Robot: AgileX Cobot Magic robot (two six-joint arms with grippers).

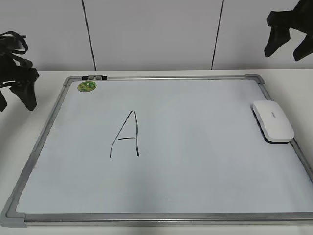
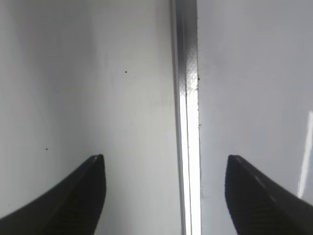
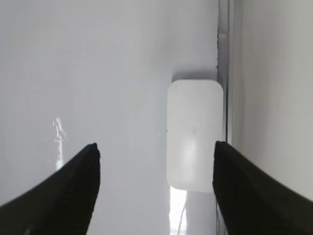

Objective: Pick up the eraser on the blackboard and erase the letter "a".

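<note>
Both spread and empty: left gripper (image 2: 165, 169) above blackboard (image 1: 195, 186) frame, right gripper (image 3: 155, 155) hovering over eraser (image 1: 273, 120).

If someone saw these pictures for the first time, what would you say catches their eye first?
Probably the large capital "A" in black marker, left of the middle of the blackboard. Next, the white eraser lying by the board's right frame, with the open right gripper hanging above it. The open left gripper hangs over the board's left frame.
</note>
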